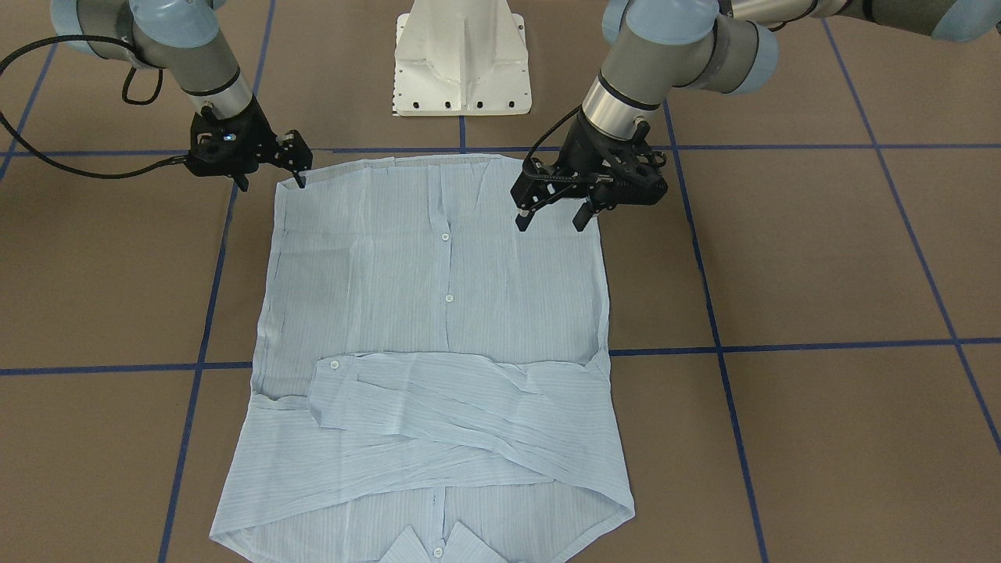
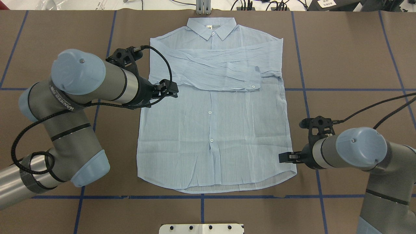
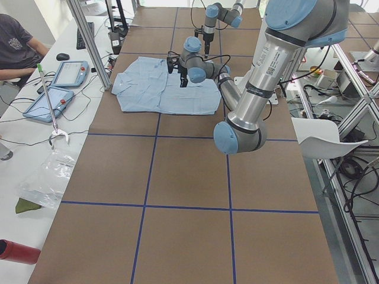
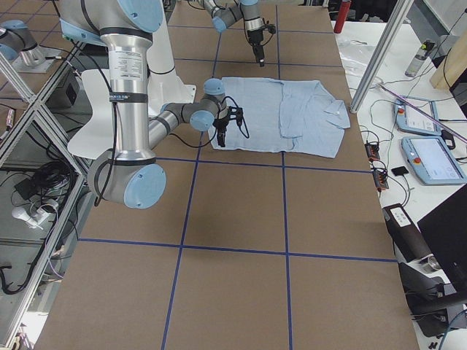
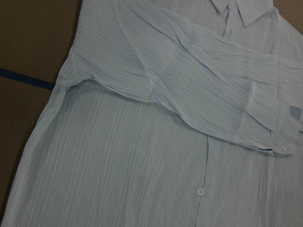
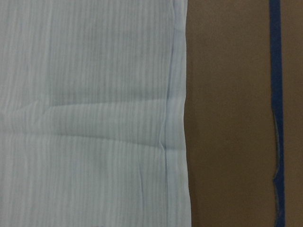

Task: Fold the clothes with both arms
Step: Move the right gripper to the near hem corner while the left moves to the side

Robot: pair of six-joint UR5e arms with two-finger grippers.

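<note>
Blue shirt [image 1: 438,313] flat; front view alone shows left end effector [image 1: 550,223] apart; right end effector [image 1: 298,168]: also apart.

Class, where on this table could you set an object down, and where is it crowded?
Free: corners of the table flanking the shirt collar; the strip between hem and white base. Crowded: the shirt's sides, where left tool and right tool hover.
</note>
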